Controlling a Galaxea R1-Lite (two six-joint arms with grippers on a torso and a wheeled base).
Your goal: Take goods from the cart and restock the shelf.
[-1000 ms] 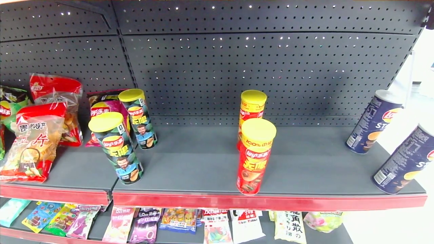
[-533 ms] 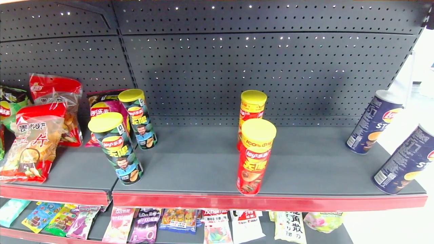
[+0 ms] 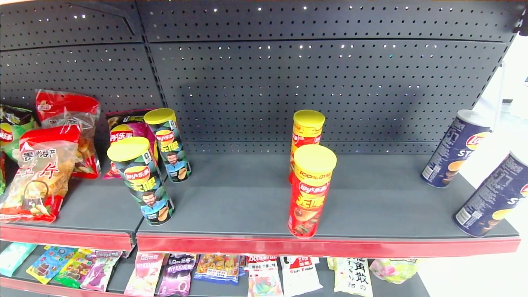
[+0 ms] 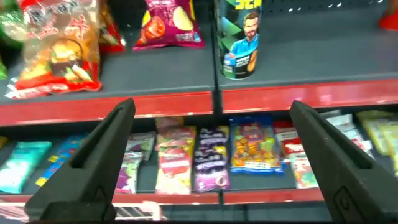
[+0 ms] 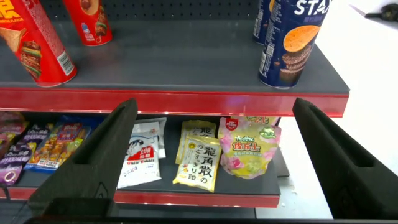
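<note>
1. Goods are held by neither arm. The black two-fingered left end effector (image 4: 211, 107) and the matching right end effector (image 5: 214, 104) both gape wide and empty, low before the red front lip.
2. Flat snack packets (image 3: 218, 268) lie on the lower shelf.
3. Near the edge of the dark grey metal shelf (image 3: 371, 206) stand a green-black cardboard crisp tube with a yellow lid (image 3: 142, 181), a red yellow-lidded tube (image 3: 309, 194) and a navy tube (image 3: 489, 198).
4. Behind each is its match: a rear green-black tube (image 3: 168, 144), a rear red tube (image 3: 306, 128) and a rear navy tube (image 3: 451, 148). Crisp bags (image 3: 39, 173) lean far left.
5. Bare stretches lie between the rows, so restocking looks at most partly done. I judge that more stock must be fetched from the cart.
</note>
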